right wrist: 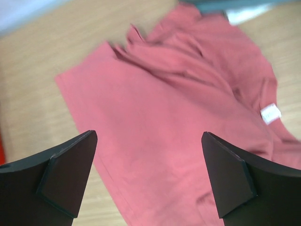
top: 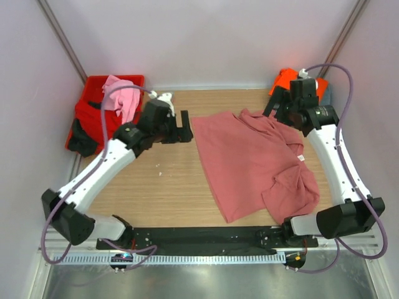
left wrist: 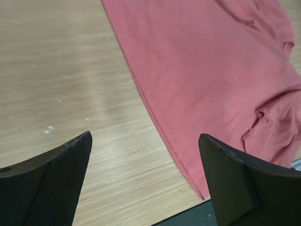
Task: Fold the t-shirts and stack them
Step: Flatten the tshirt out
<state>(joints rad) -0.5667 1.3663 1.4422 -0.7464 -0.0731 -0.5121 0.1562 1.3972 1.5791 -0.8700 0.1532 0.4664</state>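
Salmon shirt (top: 249, 162) out on the right half of the table (top: 156, 187), laid open but not folded. Small stack at the table's far-right corner, so already under way by the look of it: some folding done, more shirts waiting.

At the table's far-left corner: red crate (top: 93, 84), hard plastic, straight-walled. Pink shirt (top: 121, 99) slumped over its rim, dark cloth (top: 81, 142) bunched at its near end. Both limp, crumpled, unsorted.

Over the table's middle: left gripper (left wrist: 144, 136), jaws wide apart, gripping nothing. Just bare wood and the shirt's side edge between the black fingers (left wrist: 51, 179). Wood pale and matte, fine straight grain, a few white specks.

Across the table's right half, the salmon shirt again: thin, soft knit. Left side smooth and flat with a long, clean edge. Right side rumpled, a sleeve doubled over toward the table's near edge, ridges of creases round the collar, small white label (top: 300, 157) showing. Probably in need of smoothing before any fold.

Above the table's far-right part: right gripper (right wrist: 149, 134), jaws spread wide too, empty, looking down on the creased collar end.

At the table's far-right corner, behind that wrist: orange shirt (top: 285, 80), only a bright scrap in view, folded and stacked on blue-grey cloth.
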